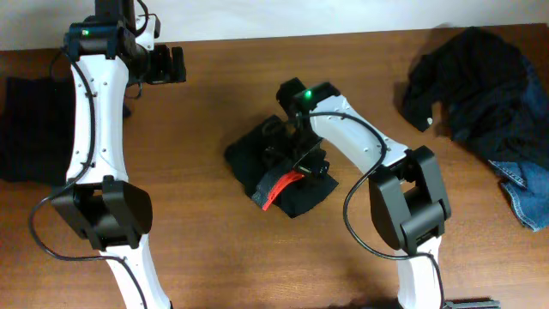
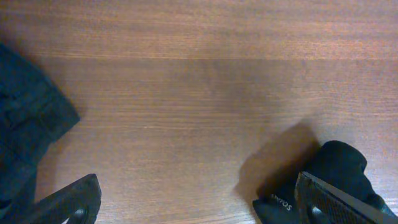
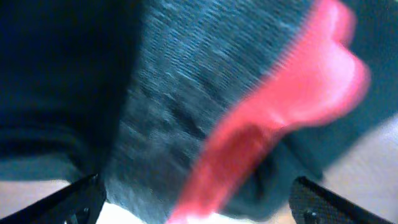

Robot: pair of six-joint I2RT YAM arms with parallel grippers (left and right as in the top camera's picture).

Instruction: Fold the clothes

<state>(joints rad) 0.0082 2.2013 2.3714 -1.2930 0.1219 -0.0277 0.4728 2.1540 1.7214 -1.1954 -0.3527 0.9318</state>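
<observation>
A folded dark garment (image 1: 274,163) with a red band (image 1: 281,186) lies at the table's middle. My right gripper (image 1: 298,154) hangs open right over it. In the right wrist view the grey knit (image 3: 168,106) and the red band (image 3: 280,118) fill the frame, blurred, with the right gripper (image 3: 199,208) spread wide above them and holding nothing. More clothes sit in a dark heap (image 1: 480,81) at the far right, blue denim (image 1: 527,193) beneath it. My left gripper (image 1: 177,64) is open over bare wood at the back left, its fingers (image 2: 74,202) wide apart.
A flat dark garment (image 1: 21,129) lies at the left table edge and shows in the left wrist view as dark cloth (image 2: 25,130). Black cloth with white lettering (image 2: 326,177) shows in that view beside the left gripper's right finger. The wooden table (image 1: 214,249) is brown.
</observation>
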